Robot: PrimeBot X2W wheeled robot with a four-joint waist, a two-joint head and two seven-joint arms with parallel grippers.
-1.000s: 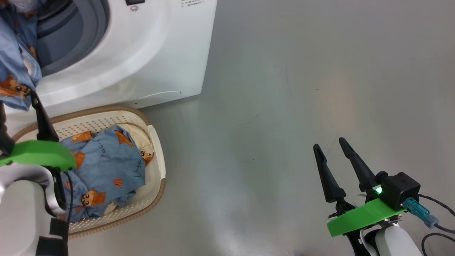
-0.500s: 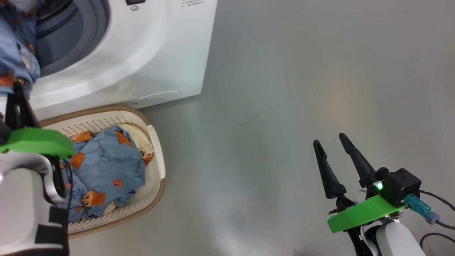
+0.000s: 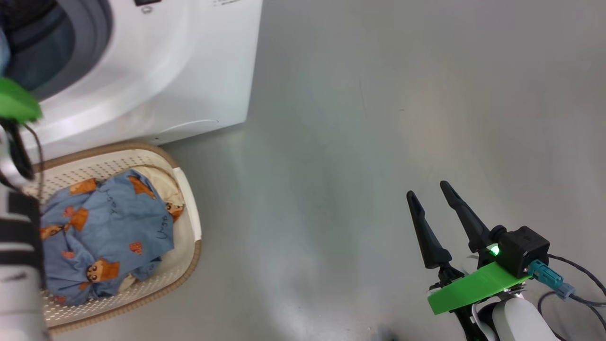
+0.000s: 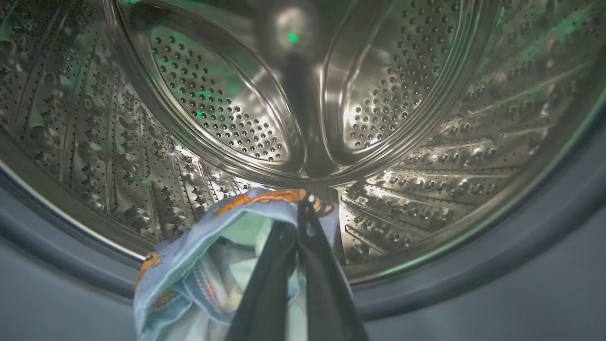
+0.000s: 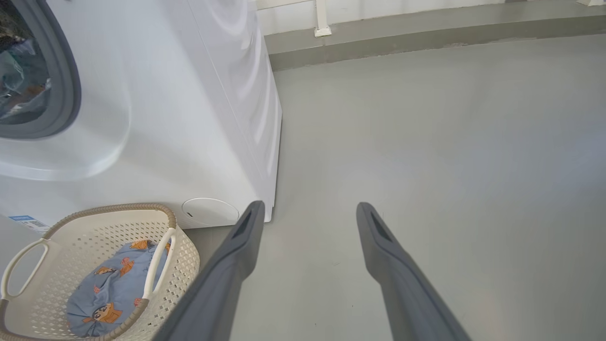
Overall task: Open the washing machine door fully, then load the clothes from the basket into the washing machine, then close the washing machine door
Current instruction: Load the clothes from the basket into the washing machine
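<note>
Clothes (image 4: 189,251) now pinched by my left hand (image 4: 303,199), spread a second earlier, fingers reaching into the drum (image 4: 426,142); right hand (image 3: 428,189) spread at lower right.

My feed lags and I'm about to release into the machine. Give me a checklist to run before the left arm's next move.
1. Grip: left gripper shut on garment: ok.
2. Depth: garment past seal into drum: not ok, bulk hangs at the mouth.
3. Path: drum ahead unobstructed: ok.
4. Other arm: right gripper open over floor: ok.
5. Load: basket emptied: not ok, clothes inside.
</note>
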